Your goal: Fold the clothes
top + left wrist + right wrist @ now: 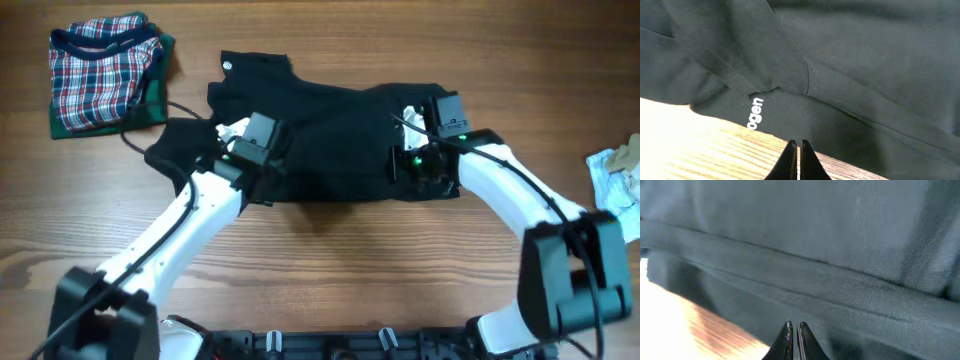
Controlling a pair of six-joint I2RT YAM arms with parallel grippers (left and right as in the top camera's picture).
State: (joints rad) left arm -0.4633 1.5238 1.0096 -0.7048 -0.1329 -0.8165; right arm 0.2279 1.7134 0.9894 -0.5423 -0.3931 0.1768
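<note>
overhead view: black garment [330, 140] spread at upper centre of the table [350, 260], plaid clothes [100, 75] folded at upper left. left wrist: we see the left gripper [797, 160] at bottom centre, tips pressed together over the garment's hem near white lettering [756, 112]; we cannot tell if fabric is pinched. right wrist: right gripper [793, 340] likewise closed, tips together over dark fabric.

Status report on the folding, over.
Left fingers shut, right fingers shut, both above black garment. Garment lies spread out. Plaid shirt far left, clear.
</note>
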